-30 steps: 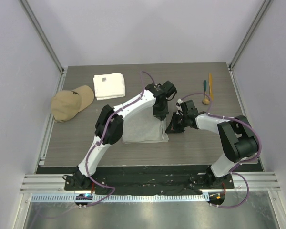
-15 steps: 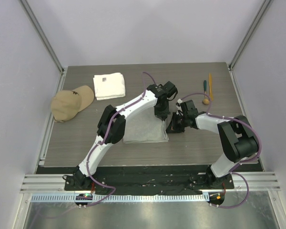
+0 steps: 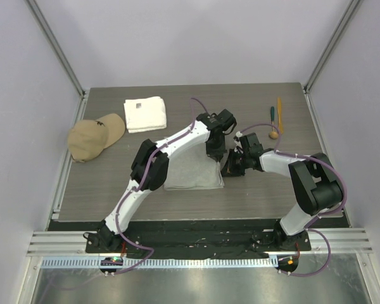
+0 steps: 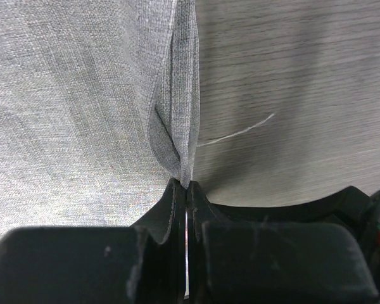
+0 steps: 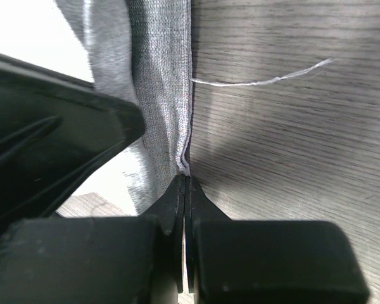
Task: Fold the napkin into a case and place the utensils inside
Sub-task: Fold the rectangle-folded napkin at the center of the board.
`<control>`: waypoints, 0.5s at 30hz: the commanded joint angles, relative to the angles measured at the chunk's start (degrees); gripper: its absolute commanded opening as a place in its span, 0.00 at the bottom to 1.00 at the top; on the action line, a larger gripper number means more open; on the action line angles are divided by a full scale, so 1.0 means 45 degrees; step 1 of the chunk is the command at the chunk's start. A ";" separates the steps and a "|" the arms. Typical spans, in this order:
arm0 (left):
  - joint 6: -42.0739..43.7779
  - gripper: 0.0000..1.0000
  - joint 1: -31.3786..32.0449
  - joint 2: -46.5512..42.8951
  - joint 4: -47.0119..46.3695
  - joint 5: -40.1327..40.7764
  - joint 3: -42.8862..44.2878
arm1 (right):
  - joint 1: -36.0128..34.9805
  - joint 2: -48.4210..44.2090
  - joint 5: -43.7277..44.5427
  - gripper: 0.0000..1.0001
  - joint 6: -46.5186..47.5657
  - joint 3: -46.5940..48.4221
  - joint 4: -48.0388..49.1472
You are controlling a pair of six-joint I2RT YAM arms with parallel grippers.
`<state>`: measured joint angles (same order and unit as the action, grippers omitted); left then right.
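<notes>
The light-grey napkin (image 3: 189,172) lies mid-table, partly under the left arm. My left gripper (image 3: 215,156) is shut on the far end of the napkin's right edge. The left wrist view shows the doubled cloth edge (image 4: 185,126) pinched at the fingertips (image 4: 187,185). My right gripper (image 3: 227,170) is shut on the same edge a little nearer, and the napkin (image 5: 161,82) runs up from its tips (image 5: 185,178). The utensils lie at the back right: a teal-handled piece (image 3: 272,114), an orange stick (image 3: 280,113) and a wooden spoon bowl (image 3: 274,133).
A thick white towel (image 3: 145,114) lies at the back left, with a tan cap (image 3: 95,137) beside it near the left edge. A loose white thread (image 4: 237,131) rests on the wooden tabletop (image 3: 259,190) right of the napkin. The left gripper's black body (image 5: 50,126) crowds the right wrist view.
The left gripper has crept slightly toward the near right with the napkin edge. The right gripper has barely moved. Both stay shut on the cloth.
</notes>
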<state>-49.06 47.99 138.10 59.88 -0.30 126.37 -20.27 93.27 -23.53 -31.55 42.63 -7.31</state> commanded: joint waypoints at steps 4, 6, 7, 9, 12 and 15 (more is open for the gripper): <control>0.0179 0.00 0.0117 0.0072 -0.0279 -0.0208 0.0415 | -0.0046 0.0034 0.0326 0.01 0.0058 -0.0138 -0.0153; 0.0218 0.00 0.0117 0.0111 -0.0259 -0.0188 0.0376 | -0.0046 -0.0024 0.0365 0.01 0.0058 -0.0157 -0.0153; 0.0237 0.00 0.0137 0.0131 -0.0278 -0.0246 0.0337 | -0.0046 -0.0141 0.0404 0.01 0.0058 -0.0157 -0.0230; 0.0354 0.00 0.0118 0.0073 -0.0395 -0.0364 0.0220 | -0.0026 -0.0278 0.0521 0.01 0.0136 -0.0119 -0.0444; 0.0647 0.04 0.0117 -0.0220 -0.0609 -0.0150 -0.0208 | 0.0091 -0.0649 0.0755 0.02 0.0389 0.0115 -0.1029; 0.0939 0.32 0.0078 -0.1097 -0.0960 0.0335 -0.0987 | 0.0480 -0.1156 0.0951 0.02 0.0857 0.0311 -0.1712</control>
<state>-47.29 48.01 138.58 58.54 -0.67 125.19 -19.79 91.81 -22.06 -30.81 42.63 -9.85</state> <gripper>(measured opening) 0.176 0.019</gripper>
